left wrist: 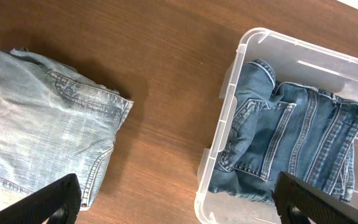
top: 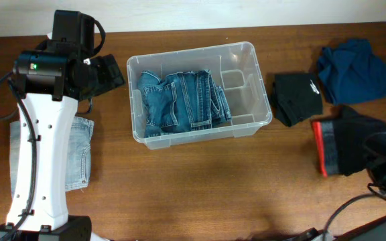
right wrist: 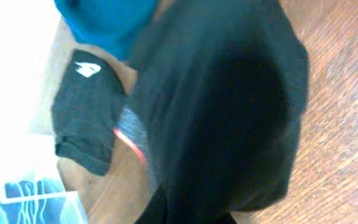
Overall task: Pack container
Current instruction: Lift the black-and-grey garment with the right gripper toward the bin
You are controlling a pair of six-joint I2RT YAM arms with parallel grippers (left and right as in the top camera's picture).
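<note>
Two pairs of jeans come first: pale jeans [top: 79,150] lie on the worktop [top: 200,187] by the left end effector [left wrist: 179,208], neatly folded. In the middle sits the container [top: 200,137] with dark blue jeans [top: 183,100] inside. Then a black shirt [top: 297,97], a blue cloth [top: 357,70], and a black and red cloth [top: 344,144] pinched by the right end effector [top: 372,169].

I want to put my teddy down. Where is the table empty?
The big bare patch of table is in front of the container, between the light jeans and the black-and-red garment. The container's right end is free too, beside the dark jeans. The right side is crowded by the black shirt and blue top.
</note>
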